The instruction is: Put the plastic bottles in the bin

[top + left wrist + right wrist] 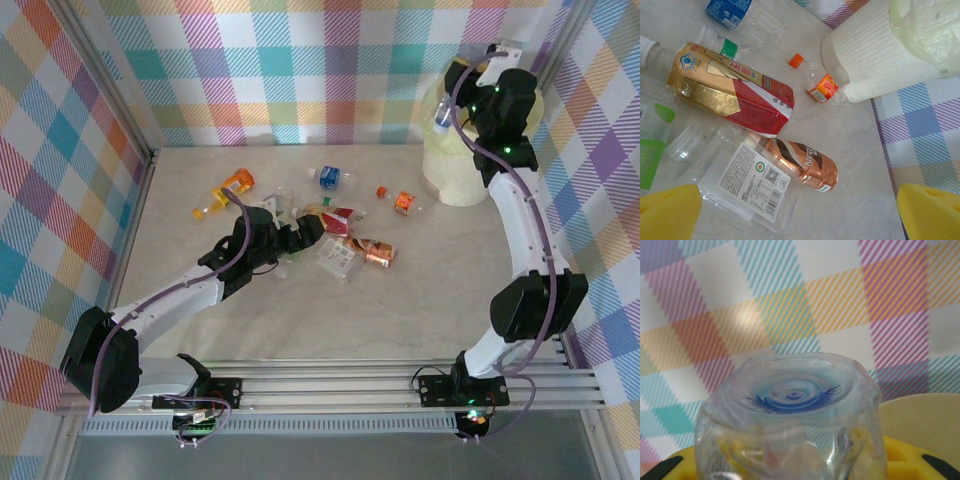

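on the pale marbled table (350, 320), the left jaws hung spread wide over a heap of crumpled, glossy plastic bottles (345, 250), while at the far right the right jaws pinched a clear, blue-tinged bottle (790, 430) above the rim of the round, ribbed cream bin (452, 180).

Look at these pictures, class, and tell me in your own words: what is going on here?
A robot is clearing small plastic bottles off a pale table into a large round cream-yellow plastic bin. The right claw is shut on a clear crushed plastic bottle, held up over the bin. The left claw is open, hovering over the bottles lying mid-table, among them a red-and-gold labelled bottle and a copper-brown bottle.
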Tool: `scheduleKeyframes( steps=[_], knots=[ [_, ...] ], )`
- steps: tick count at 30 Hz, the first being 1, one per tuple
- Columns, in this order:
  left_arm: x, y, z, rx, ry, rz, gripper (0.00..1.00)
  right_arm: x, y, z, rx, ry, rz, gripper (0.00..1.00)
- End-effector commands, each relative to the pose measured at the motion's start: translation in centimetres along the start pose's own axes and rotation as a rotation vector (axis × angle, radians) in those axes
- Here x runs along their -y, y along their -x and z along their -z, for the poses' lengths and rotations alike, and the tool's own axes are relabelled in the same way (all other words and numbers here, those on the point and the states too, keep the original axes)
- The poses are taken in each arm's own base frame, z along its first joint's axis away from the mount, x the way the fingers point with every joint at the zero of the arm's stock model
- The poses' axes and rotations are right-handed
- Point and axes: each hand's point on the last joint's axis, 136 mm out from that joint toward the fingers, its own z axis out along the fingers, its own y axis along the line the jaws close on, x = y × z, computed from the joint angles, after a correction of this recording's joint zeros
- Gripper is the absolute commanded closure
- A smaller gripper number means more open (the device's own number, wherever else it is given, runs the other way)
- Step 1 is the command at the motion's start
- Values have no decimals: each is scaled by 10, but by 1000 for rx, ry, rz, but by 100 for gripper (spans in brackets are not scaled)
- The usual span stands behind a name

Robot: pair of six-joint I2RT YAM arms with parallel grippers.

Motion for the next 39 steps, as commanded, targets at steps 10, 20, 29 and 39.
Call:
scheduleKeyframes(
  steps=[10,20,29,39],
  knots=[
    [4,5,2,23,4,-7,0,88,29,-20,308,-386,32,63],
    [-3,1,4,17,28,-8,0,126,-22,-39,203,-489,125,61],
    [-9,0,6,23,48,-7,0,179,-50,-66,29,-595,176,59],
    [-12,-2,7,21,57,-4,0,205,-67,-73,-102,-681,187,50]
  ],
)
